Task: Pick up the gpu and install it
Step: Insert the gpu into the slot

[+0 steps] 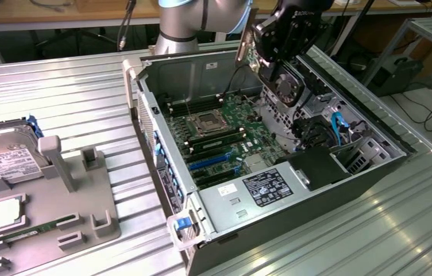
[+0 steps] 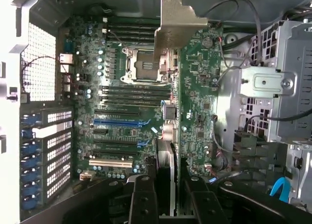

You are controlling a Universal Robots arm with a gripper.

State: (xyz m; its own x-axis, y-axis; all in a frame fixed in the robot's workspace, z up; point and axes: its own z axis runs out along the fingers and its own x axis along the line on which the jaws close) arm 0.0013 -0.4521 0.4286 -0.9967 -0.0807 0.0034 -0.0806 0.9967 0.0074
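1. On the exterior view's left, we see the hard drive (image 1: 5, 158) and memory stick (image 1: 36, 230) parked in their fixture (image 1: 93, 224), clear of the work.
2. In the middle, the computer case (image 1: 193, 72) lies open, so its motherboard (image 1: 224, 135) faces up.
3. Towards the right, the gripper (image 1: 277, 60) is clamped on the gpu (image 1: 284, 86), which hangs above the motherboard, not yet seated. We judge it is held edgewise to suit the slots (image 2: 117, 121).

Arm (image 1: 176, 26): silver-grey cylindrical tube, pale blue joint cap (image 1: 231, 14). Wrist housing (image 1: 289, 26) glossy black. Gripper (image 2: 170, 185) fingers (image 2: 143, 199) matte black, jointed links.
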